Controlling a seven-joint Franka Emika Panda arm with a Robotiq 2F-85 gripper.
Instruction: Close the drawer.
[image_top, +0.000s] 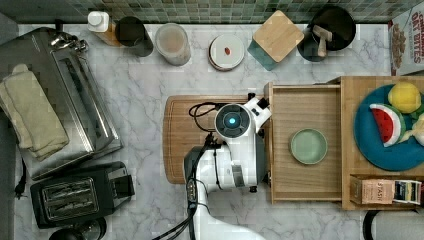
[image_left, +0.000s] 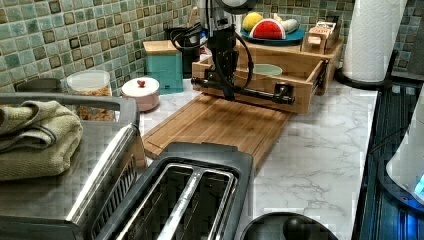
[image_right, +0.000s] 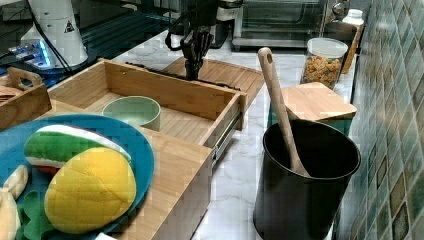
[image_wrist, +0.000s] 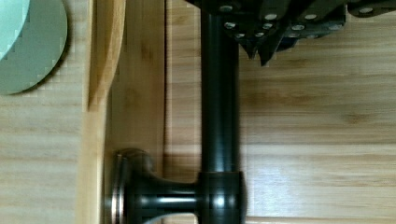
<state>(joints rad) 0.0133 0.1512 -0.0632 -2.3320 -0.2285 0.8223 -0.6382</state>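
Left view: drawer (image_left: 280, 75) pulled fully out over cutting board (image_left: 220, 125), green bowl (image_left: 267, 69) inside. End effector (image_left: 227, 82) at bar handle (image_left: 245, 91); finger state unclear. Push handle straight, evenly toward cabinet (image_left: 305, 52).

Kitchen counter, marble worktop (image_top: 145, 95), green mosaic tile backsplash (image_left: 60, 35), black toaster (image_top: 75, 195), toaster oven (image_top: 75, 100), utensil crock (image_right: 305, 175), pasta jar (image_right: 325, 62).

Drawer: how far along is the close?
Done: the gripper is down at the handle. In hand: contact with the bar, though the jaws' state is unclear. Left: the whole push. The drawer is pulled far out over the cutting board, with the green bowl inside it fully exposed.
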